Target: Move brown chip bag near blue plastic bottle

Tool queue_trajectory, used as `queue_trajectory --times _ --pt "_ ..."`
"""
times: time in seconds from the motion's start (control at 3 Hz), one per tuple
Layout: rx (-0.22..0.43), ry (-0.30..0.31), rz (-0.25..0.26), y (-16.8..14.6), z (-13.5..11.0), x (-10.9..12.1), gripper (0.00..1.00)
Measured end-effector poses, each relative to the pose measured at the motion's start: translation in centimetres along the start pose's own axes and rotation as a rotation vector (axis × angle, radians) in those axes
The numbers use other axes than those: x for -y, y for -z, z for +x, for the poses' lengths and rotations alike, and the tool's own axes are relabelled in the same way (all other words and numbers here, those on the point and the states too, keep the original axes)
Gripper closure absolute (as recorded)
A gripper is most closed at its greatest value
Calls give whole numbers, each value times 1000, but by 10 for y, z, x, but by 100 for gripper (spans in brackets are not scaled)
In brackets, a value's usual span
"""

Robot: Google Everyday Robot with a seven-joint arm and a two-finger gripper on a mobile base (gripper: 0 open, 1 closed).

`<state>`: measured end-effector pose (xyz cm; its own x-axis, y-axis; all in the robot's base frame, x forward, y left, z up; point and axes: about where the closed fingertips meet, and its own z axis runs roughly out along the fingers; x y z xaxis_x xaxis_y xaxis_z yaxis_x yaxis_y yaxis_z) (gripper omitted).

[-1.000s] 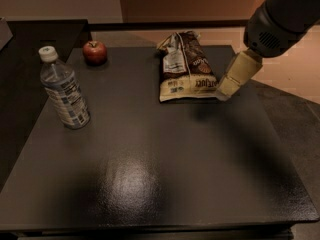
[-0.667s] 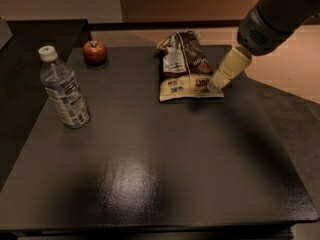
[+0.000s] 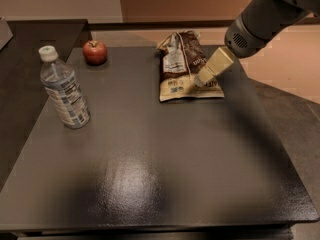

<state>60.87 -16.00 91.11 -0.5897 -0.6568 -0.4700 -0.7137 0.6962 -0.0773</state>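
Brown chip bag (image 3: 182,66) lies flat, far centre-right on worktop (image 3: 150,159), well apart from blue plastic bottle (image 3: 64,91) at left. Hand (image 3: 200,80) is over the bag's near right part; whether apart or together, cannot tell. Bag judged light, soft and crinkly, with fragile contents. Pinch a raised edge gently.

My tan hand (image 3: 199,81) hangs over the brown chip bag (image 3: 179,60), cream-banded; red apple (image 3: 94,52); white-capped blue plastic bottle (image 3: 65,91); dark grey tabletop (image 3: 150,159).
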Motion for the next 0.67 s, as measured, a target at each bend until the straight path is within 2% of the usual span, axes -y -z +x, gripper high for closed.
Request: queue_trajectory --times 0.67 --pt "21 -49 3 -45 -23 8 0"
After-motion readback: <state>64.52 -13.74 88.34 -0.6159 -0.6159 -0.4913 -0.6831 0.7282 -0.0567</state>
